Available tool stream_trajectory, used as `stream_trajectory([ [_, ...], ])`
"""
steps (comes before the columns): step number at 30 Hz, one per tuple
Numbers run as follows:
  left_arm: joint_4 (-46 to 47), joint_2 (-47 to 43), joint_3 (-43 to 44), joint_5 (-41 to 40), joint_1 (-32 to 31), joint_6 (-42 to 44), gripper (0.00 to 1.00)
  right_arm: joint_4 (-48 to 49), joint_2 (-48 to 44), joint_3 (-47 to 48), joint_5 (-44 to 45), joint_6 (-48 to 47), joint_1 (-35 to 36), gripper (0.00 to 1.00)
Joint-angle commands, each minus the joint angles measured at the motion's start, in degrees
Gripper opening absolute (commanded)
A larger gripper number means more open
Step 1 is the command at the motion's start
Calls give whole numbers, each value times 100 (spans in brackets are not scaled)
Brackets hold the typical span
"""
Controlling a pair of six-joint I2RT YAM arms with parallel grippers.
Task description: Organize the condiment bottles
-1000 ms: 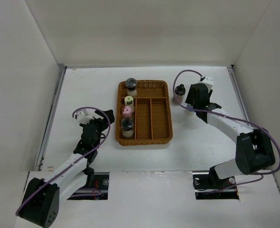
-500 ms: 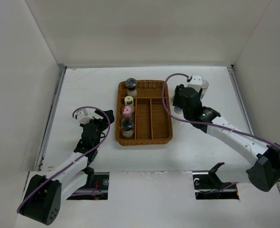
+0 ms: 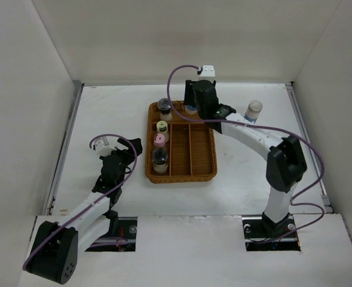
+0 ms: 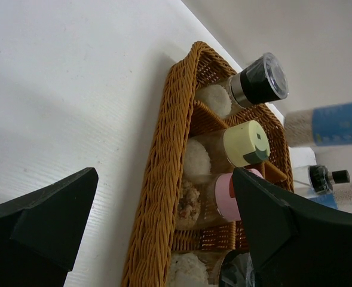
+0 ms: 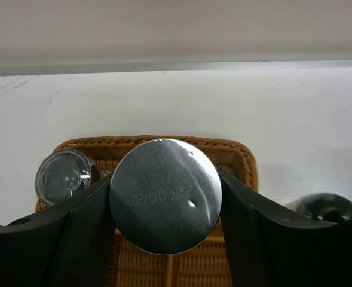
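Both jaws of the right gripper [image 5: 165,184] press on the sides of one condiment bottle [image 5: 165,200], pinching it so that its round silvery lid faces the wrist camera. Its long axis therefore seems to run along the fingers, away from the lens, not across them. Just beyond it lies the far end of the wicker tray [image 5: 235,156]. The overhead view puts this gripper above that far end, just right of the black-capped jar [image 3: 164,106] at the head of the left column. Nearer the bases, the pale yellow cap [image 3: 162,126], the pink cap [image 3: 159,141] and a second black cap [image 3: 159,156] fill the same column. The drop point thus looks to lie almost directly under the jaws, and the bottle is already cap-up for release. A loose bottle [image 3: 254,110] stands on the worktop [image 3: 104,107] well right of the tray, nearer the right arm. The left gripper [image 4: 165,176] sits spread and empty near the tray's left rim.
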Motion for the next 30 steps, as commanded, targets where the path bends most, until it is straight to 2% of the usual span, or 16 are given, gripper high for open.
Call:
stream_trajectory([
  [1, 304, -1, -62, 93, 51, -75, 100, 605, 399, 889, -264, -71, 32, 46],
  [5, 330, -1, -62, 128, 51, -75, 100, 474, 918, 1251, -369, 87, 32, 46],
  [11, 348, 61, -54, 172, 69, -128, 100, 421, 1349, 1208, -554, 509, 84, 49],
  [14, 348, 105, -36, 225, 87, -137, 100, 403, 1490, 1164, -554, 597, 137, 57],
  [16, 357, 105, -36, 225, 78, -137, 100, 403, 1482, 1094, -554, 615, 163, 67],
  [19, 357, 166, -36, 242, 104, -146, 100, 412, 1403, 1084, -554, 624, 163, 80],
  [21, 357, 149, -27, 286, 104, -163, 100, 455, 1245, 988, -554, 633, 181, 84],
  [30, 357, 52, -80, 260, 174, -172, 100, 508, -72, 163, -282, 624, 68, 89],
])
